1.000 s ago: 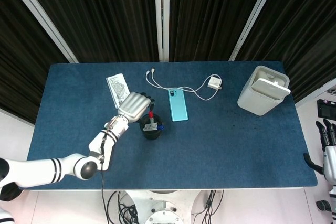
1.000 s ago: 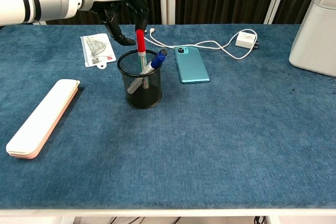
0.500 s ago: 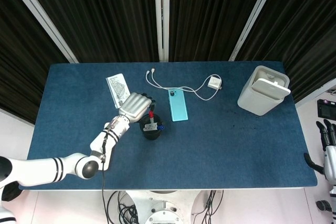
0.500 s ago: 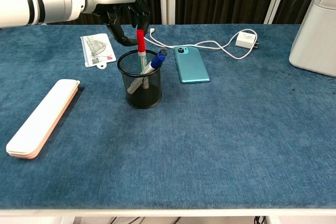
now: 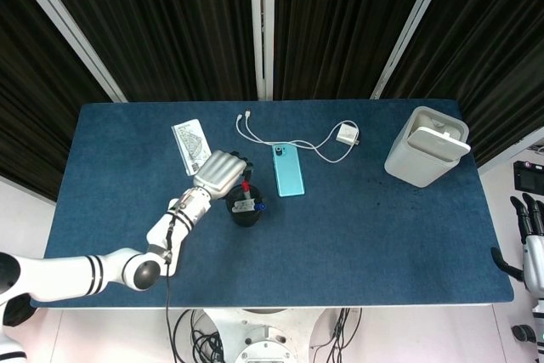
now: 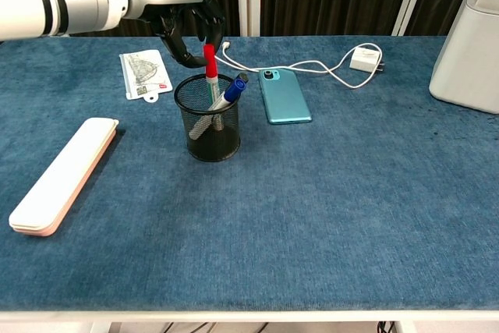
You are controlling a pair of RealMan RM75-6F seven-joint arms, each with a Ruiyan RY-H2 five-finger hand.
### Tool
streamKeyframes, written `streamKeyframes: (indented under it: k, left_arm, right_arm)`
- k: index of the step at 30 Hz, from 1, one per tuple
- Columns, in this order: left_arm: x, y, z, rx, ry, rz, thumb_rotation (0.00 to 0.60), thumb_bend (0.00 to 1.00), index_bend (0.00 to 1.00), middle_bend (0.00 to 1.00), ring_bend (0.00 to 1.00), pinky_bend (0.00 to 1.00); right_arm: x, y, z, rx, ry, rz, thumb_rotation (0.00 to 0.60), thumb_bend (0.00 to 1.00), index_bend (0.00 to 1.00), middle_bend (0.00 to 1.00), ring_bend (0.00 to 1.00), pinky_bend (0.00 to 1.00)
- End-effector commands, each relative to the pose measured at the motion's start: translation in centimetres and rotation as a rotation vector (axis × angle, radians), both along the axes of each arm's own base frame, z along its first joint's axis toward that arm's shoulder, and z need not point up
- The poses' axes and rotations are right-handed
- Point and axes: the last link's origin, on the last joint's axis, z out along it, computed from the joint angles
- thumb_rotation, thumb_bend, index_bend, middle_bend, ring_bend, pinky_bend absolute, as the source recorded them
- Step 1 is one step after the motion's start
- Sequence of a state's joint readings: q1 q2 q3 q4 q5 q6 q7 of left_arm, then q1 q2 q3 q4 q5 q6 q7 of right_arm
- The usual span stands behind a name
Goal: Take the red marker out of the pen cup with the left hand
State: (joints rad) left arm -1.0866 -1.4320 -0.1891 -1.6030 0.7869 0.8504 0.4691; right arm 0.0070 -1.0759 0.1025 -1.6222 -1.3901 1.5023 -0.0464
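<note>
A black mesh pen cup (image 6: 208, 126) stands left of the table's middle and shows from above as the pen cup (image 5: 245, 208). A red marker (image 6: 209, 64) stands upright in it, cap up, and the head view shows the same red marker (image 5: 245, 186) beside a blue marker (image 6: 230, 91). My left hand (image 6: 187, 21) hovers at the cup's far left rim. Its dark fingers curl around the red cap, one fingertip at the cap's top, while the thumb stays a little left of it. In the head view this left hand (image 5: 217, 172) is beside the cup's rim. At the far right edge my right hand (image 5: 531, 240) hangs off the table with straight fingers.
A teal phone (image 6: 284, 95) lies right of the cup. Behind it run a white cable and charger (image 6: 364, 58). A printed card (image 6: 145, 73) lies to the cup's left, and a white and pink pencil case (image 6: 64, 173) lies at front left. A white bin (image 5: 425, 146) stands at far right.
My left hand's fingers have drawn in closer around the red cap. The marker and cup stay where they were.
</note>
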Motion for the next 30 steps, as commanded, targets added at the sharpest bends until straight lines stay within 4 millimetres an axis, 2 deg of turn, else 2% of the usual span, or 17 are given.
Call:
streamKeyframes:
  k: [1,8,17,25,30]
  left_arm:
    - [0.1,0.0,0.0,-0.001,-0.005,0.002,0.6,0.36,0.56,0.42,0.32,0.49]
    - [-0.1,0.0,0.4,-0.014,-0.033,0.039,0.6,0.37,0.6,0.42,0.32,0.49]
    - [0.0,-0.4,2.1,-0.06,-0.118,0.105,0.6,0.37,0.61,0.43,0.32,0.49]
    - [1.4,-1.2,6.2,-0.002,-0.181,0.067,0.6,0.38,0.64,0.45,0.32,0.49]
    - [2.1,-1.3,10.3,0.091,-0.251,0.062,0.6,0.38,0.65,0.46,0.32,0.5]
  right_arm:
    - [0.0,0.0,0.0,0.0,0.001,-0.001,0.6,0.21,0.0,0.0,0.0,0.0]
    - [0.0,0.0,0.0,0.002,0.001,-0.001,0.6,0.21,0.0,0.0,0.0,0.0]
    - [0.2,0.1,0.0,0.002,0.004,0.006,0.6,0.21,0.0,0.0,0.0,0.0]
    - [0.7,0.1,0.0,-0.001,0.011,0.014,0.6,0.21,0.0,0.0,0.0,0.0]
    - [0.8,0.2,0.0,-0.004,0.015,0.013,0.6,0.21,0.0,0.0,0.0,0.0]
